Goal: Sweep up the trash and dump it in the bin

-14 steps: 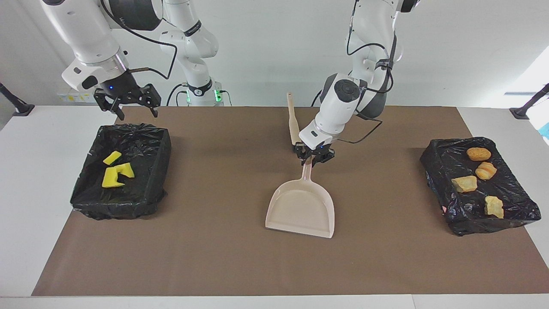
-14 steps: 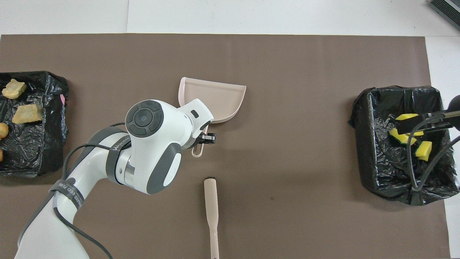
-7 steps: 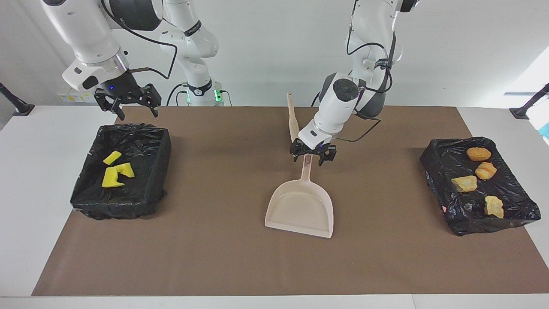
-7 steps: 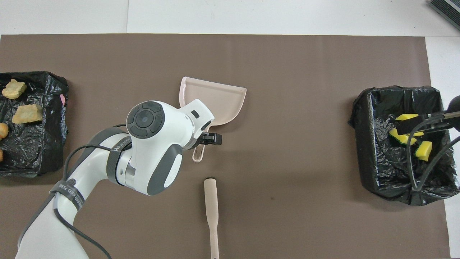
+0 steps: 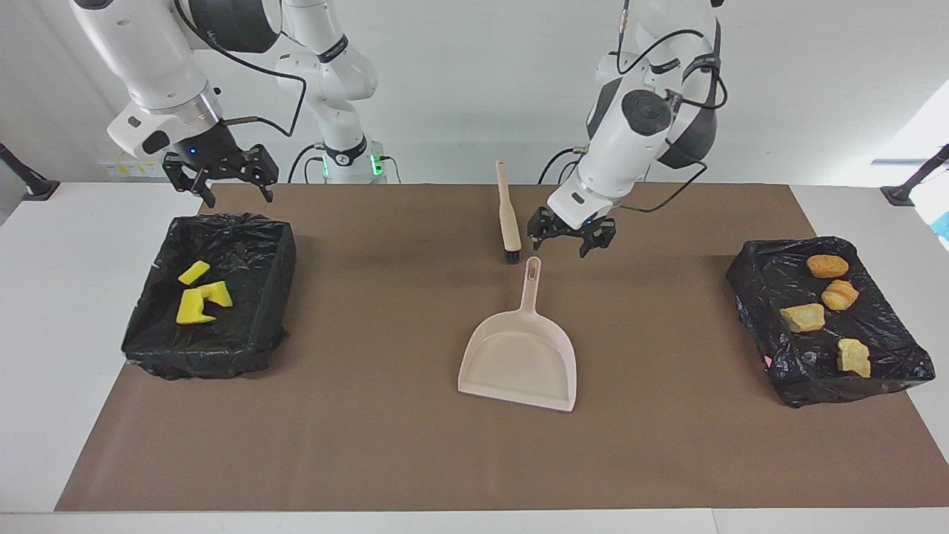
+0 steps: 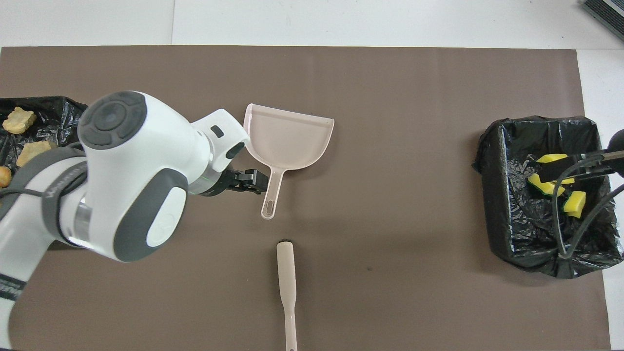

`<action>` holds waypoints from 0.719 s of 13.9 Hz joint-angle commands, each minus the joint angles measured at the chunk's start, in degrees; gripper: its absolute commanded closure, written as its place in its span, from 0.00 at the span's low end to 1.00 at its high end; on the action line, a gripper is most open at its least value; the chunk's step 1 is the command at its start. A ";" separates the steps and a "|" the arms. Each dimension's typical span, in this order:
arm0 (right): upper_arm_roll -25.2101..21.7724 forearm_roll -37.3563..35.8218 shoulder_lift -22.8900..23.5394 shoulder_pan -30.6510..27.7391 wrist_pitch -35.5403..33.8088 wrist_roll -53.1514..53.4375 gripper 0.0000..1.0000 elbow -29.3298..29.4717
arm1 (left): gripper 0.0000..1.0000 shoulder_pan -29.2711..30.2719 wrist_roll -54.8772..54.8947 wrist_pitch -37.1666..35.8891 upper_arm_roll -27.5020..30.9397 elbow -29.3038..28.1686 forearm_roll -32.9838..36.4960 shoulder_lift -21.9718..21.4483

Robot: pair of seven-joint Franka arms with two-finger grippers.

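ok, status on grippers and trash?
Left gripper open, raised beside dustpan handle. Right gripper open, waiting. Trash all binned. Nothing obstructing.

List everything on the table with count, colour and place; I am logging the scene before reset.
sponge bits: three, bright yellow, inside the bin at the right arm's end.
bread-like lumps: four, tan-yellow, on the black bag at the left arm's end.
bin: one, lined with black plastic, at the right arm's end.
black bag: one, a low black-wrapped mound, at the left arm's end.
dustpan: one, beige, mid-table, handle toward the robots.
brush: one, beige with black bristles, nearer to the robots than the dustpan.
mat: one, brown, covering the table.
left gripper: raised over the mat beside the dustpan's handle, jaws open, empty.
right gripper: over the bin, jaws open, empty.
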 commanded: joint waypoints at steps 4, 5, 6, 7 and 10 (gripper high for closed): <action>0.36 -2.11 -0.49 -1.63 2.90 -1.49 0.00 -0.64 | 0.00 12.29 2.62 -9.76 -0.32 4.90 4.11 -4.42; 0.27 -2.72 -0.58 -1.11 2.82 -1.40 0.00 -0.63 | 0.00 14.85 6.03 -10.11 -0.32 4.90 4.20 -5.21; 0.36 -3.08 -0.66 -0.76 2.29 0.43 0.00 -0.20 | 0.00 17.22 9.98 -11.16 -0.32 5.08 5.59 -5.39; 0.45 -3.17 -0.58 -0.67 1.85 3.75 0.00 0.68 | 0.00 18.90 13.33 -11.69 -0.40 5.60 7.87 -5.48; 0.97 -3.17 -0.75 -0.58 0.79 6.95 0.00 0.69 | 0.00 23.73 16.87 -14.06 -1.02 8.23 12.19 -5.48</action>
